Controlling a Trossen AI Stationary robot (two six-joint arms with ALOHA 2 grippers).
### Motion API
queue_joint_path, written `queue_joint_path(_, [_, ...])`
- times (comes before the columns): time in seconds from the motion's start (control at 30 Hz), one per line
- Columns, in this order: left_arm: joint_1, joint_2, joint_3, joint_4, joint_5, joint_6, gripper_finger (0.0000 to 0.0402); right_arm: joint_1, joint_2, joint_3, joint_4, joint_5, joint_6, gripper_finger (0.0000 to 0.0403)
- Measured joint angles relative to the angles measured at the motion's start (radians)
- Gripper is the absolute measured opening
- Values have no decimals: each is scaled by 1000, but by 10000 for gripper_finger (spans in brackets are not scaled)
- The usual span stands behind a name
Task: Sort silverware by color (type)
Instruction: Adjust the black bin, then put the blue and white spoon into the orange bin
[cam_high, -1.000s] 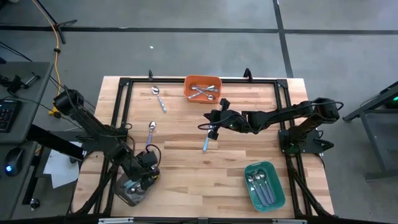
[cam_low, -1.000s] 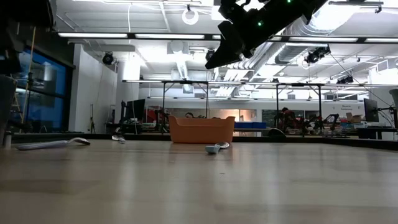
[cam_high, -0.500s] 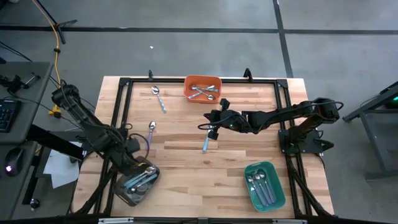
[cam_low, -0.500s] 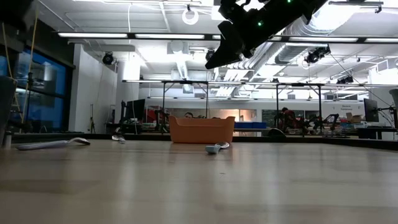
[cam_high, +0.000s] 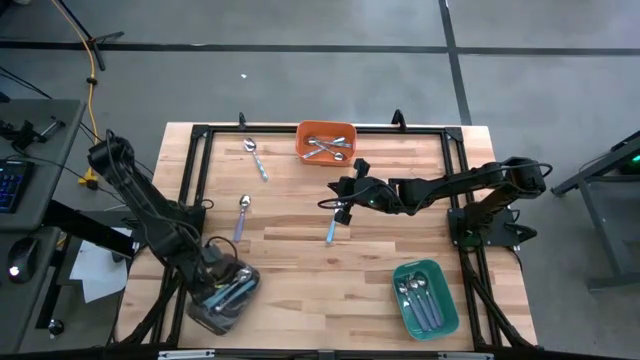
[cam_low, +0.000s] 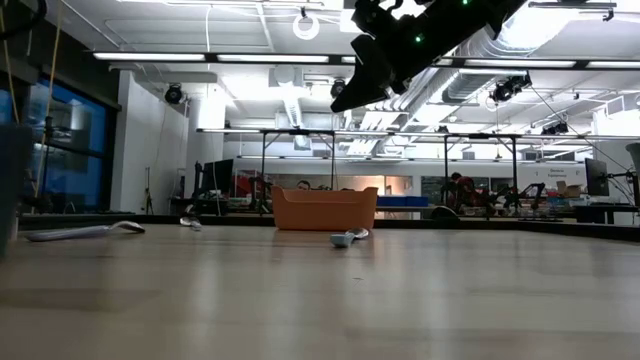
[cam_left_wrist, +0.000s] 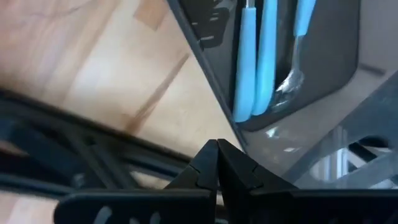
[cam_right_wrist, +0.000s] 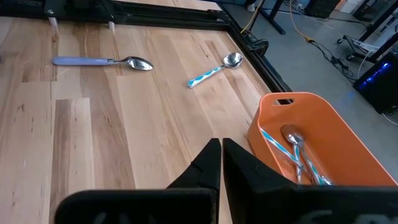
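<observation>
Overhead; table-level; two wrist close-ups

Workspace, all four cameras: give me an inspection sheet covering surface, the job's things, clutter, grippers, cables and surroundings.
Surface: wooden table with a black frame along its edges.
Job's things: three loose spoons on the wood: light blue-handled spoon, lavender-handled spoon, blue-handled spoon. Orange tray, green tray and dark tray each hold spoons; the dark tray's have light blue handles.
Clutter: nothing seen.
Grippers: left gripper shut, holding the dark tray by its rim. Right gripper shut, empty, raised over the table's middle.
Cables: yellow cable on the floor, off the table.
Surroundings: grey floor; keyboard on a side desk; workshop benches behind.
</observation>
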Motion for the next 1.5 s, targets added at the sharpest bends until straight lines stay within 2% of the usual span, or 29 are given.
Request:
queue_joint_path(0.2, [0, 26, -3, 77, 2, 22, 0, 0, 0, 0, -2, -6, 3, 0])
queue_joint_path(0.4, [-14, -2, 1, 152, 12, 69, 0, 8, -1, 0, 1, -94, 3, 0])
queue_joint_path(0.5, [-27, -43, 6, 247, 17, 132, 0, 34, -22, 0, -23, -79, -7, 0])
queue_joint_path(0.6, [-9, -81, 6, 294, -52, 230, 0, 77, -68, 0, -92, -30, 5, 0])
queue_joint_path(0.77, [115, -110, -75, 434, -109, 467, 0, 167, -110, 0, -202, 89, 94, 0])
queue_joint_path(1.0, [374, -101, -228, 776, -93, 825, 0, 218, -44, -1, -243, 89, 260, 0])
queue_joint_path(1.13, [489, -102, -246, 895, -86, 1006, 0, 219, -4, -1, -241, 89, 373, 0])
queue_joint_path(1.3, [593, -100, -246, 1012, -161, 1235, 0, 203, 32, -1, -233, 90, 527, 0])
queue_joint_path(1.5, [732, -51, -246, 1135, -137, 1379, 0, 162, 93, -1, -217, 23, 558, 0])
